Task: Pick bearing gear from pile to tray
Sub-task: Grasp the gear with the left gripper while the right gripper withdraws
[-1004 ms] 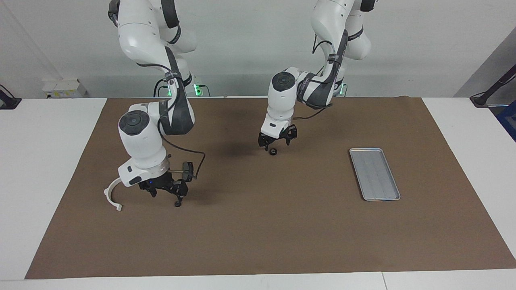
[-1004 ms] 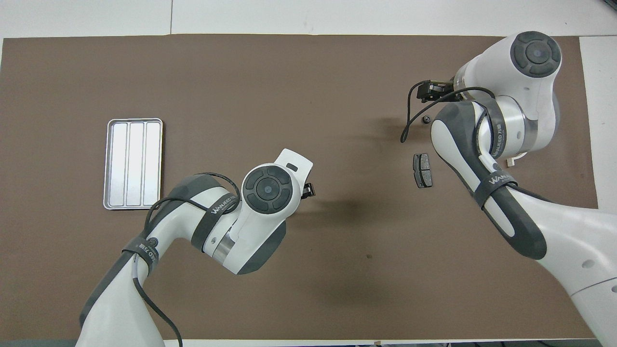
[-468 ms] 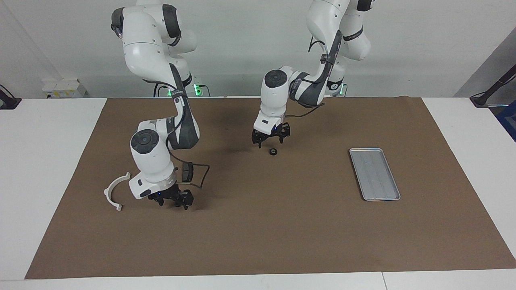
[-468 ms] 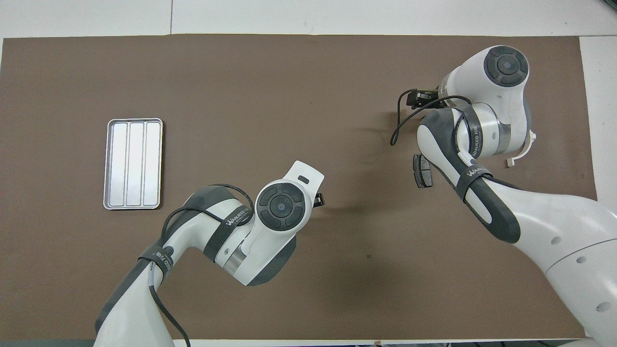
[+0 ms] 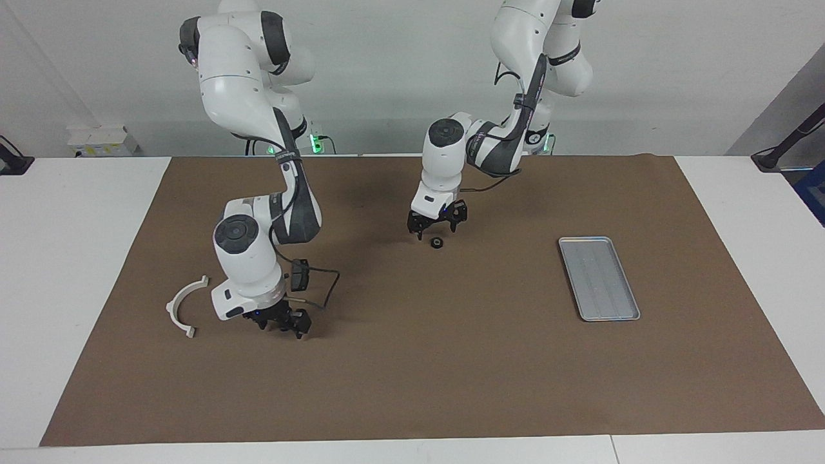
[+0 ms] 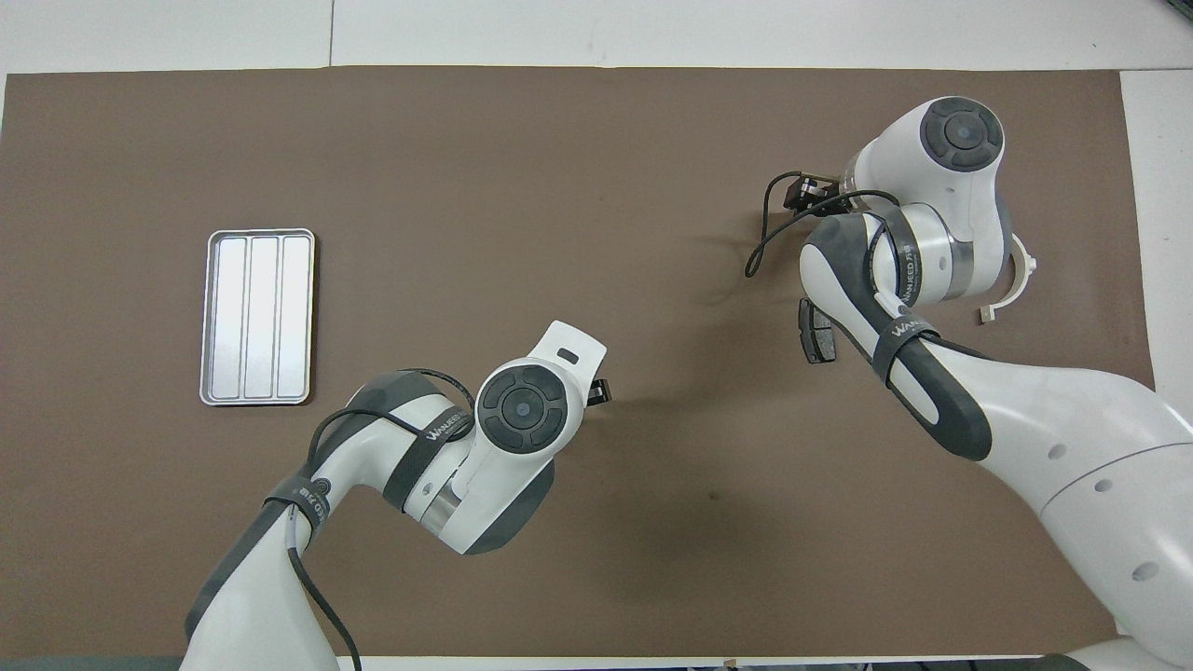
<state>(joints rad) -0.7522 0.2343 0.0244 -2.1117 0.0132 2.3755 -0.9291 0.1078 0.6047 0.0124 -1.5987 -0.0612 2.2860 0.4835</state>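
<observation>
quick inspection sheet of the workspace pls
surface: brown mat on white table, flat
job's things: tray empty; small black round piece on mat; white bracket; brake-pad plate partly under right arm
clutter: nothing seen
end effectors: left end effector open above the round piece; right end effector low beside the bracket
cables: black loop at right wrist
surroundings: white wall, wall box

- plain pale grey wall [image 5: 387, 77] at the robots' end; evenly lit
- white rectangular tabletop [image 5: 71, 258]; large flat brown paper mat [image 5: 419, 361] covering most of it
- small white box [image 5: 103, 140] by the wall; black clamp mounts [image 5: 783, 151] at table corners
</observation>
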